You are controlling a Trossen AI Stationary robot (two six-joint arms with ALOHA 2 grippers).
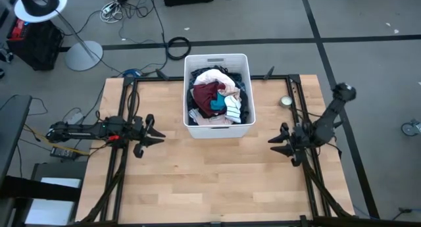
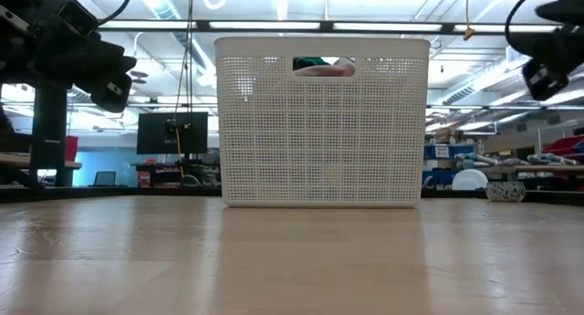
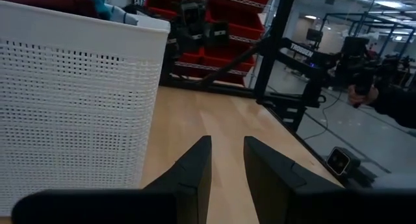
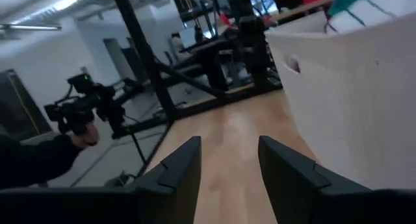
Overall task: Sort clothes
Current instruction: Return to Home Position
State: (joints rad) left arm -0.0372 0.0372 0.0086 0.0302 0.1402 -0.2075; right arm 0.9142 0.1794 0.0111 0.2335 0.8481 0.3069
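One heap of clothes (image 1: 217, 99), sitting inside the single white slotted basket (image 1: 186, 89). Countable on top: one maroon piece (image 1: 209, 95) mid-heap, one cream-white piece (image 1: 214, 76) on the far side, one teal piece (image 1: 231, 103) beside the maroon, one pink piece (image 1: 214, 121) at the near wall, and dark fabric along the edges. I can't count what lies beneath. The basket stands on the wooden table (image 1: 217, 181), between the two grippers and well apart from both. Left gripper (image 1: 158, 130): fingertips point toward the basket's near left corner, jaws parted by a narrow gap with nothing between them; its wrist view shows the basket wall just off to one side of the fingers. Right gripper (image 1: 275, 136): faces the basket from the opposite side, jaws parted somewhat wider, also holding nothing. One small round tin-like object (image 1: 286, 101) sits beyond the right gripper near the table edge. One person's hand (image 4: 84, 136) holds a camera rig off the table, past the right fingertips.
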